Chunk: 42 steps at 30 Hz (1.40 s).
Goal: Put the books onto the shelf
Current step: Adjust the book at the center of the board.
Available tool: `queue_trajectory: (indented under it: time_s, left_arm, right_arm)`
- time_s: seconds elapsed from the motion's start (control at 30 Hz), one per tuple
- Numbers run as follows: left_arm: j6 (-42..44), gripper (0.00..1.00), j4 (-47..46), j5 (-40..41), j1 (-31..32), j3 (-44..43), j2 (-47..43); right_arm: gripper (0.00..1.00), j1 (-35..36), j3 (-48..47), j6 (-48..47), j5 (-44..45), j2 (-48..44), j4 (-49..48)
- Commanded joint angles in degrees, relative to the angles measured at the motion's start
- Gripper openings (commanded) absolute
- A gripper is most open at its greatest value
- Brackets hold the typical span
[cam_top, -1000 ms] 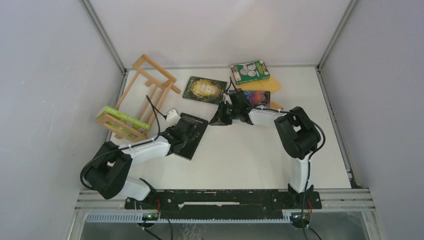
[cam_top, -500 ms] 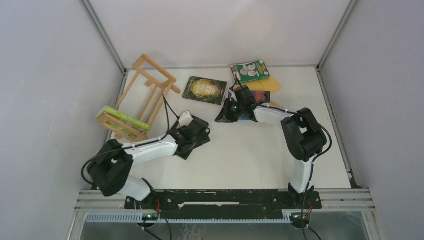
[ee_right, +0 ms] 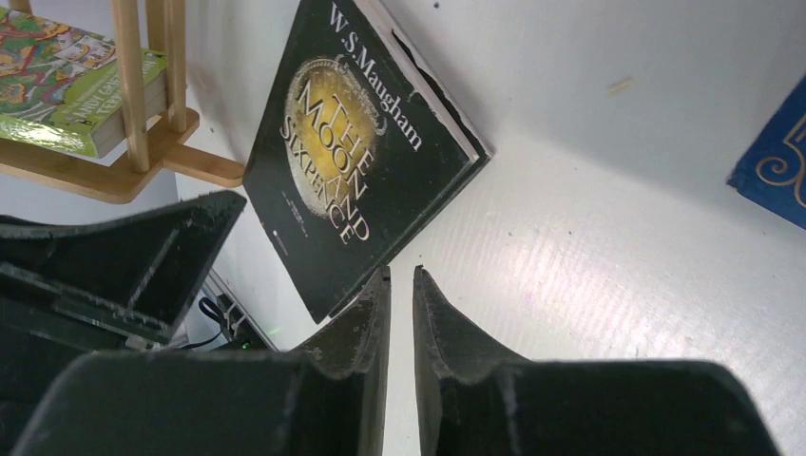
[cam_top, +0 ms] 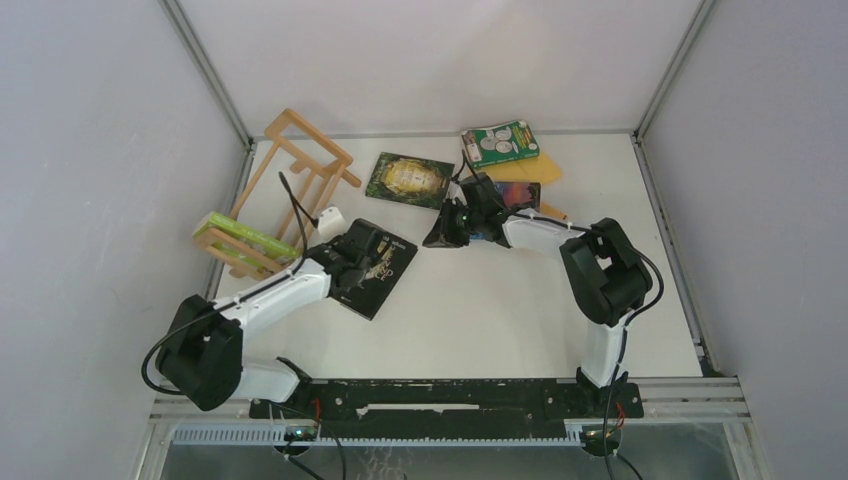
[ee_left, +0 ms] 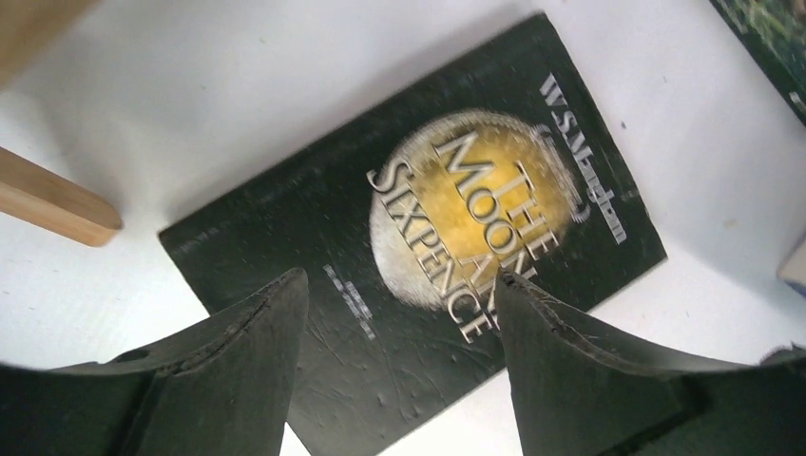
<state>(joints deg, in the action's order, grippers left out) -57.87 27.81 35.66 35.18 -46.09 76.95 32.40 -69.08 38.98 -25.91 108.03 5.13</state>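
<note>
A black book with a gold moon emblem (cam_top: 385,268) (ee_left: 428,218) (ee_right: 356,161) lies flat on the table. My left gripper (cam_top: 350,265) (ee_left: 399,285) hovers over its lower half, open, with nothing between the fingers. My right gripper (cam_top: 445,227) (ee_right: 399,277) sits low by that book's far corner, its jaws nearly together around a thin empty slit. The wooden shelf (cam_top: 295,185) (ee_right: 143,152) lies tipped at the left, with a lime-green book (cam_top: 245,237) (ee_right: 67,85) in its near end. A second black and gold book (cam_top: 408,178) lies behind.
At the back right lie a green book with white circles (cam_top: 500,143), a yellow-orange book (cam_top: 535,170) and a blue book (cam_top: 518,195) (ee_right: 775,161), close behind my right arm. A shelf slat end (ee_left: 52,204) is just left of the black book. Walls enclose the table.
My left gripper has pulled back to the left over the black book and opened a little wider, uncovering the gold emblem. The right gripper has barely shifted.
</note>
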Motion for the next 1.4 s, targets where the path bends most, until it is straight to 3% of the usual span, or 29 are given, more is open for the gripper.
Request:
queue_trajectory:
  time_s: [0.0,0.7,1.13,1.37]
  left_arm:
    - [1.62,0.76,-1.18,5.03,-3.08,-1.93,0.76]
    - [3.49,0.75,-8.94,3.37,-13.76,-6.3,13.55]
    - [-1.48,0.74,-8.14,-2.07,-13.33,-4.97,15.08]
    - [-2.74,0.74,-3.79,-3.34,-8.81,-5.15,12.88]
  right_arm:
    - [0.2,0.78,-1.94,0.17,0.04,-0.7,-4.47]
    - [0.2,-0.68,-1.94,-0.52,-2.0,2.36,-6.33]
    - [0.2,-1.54,-1.94,-1.76,-0.28,2.32,-1.9]
    - [0.2,0.66,-0.37,-2.0,2.55,0.98,0.42]
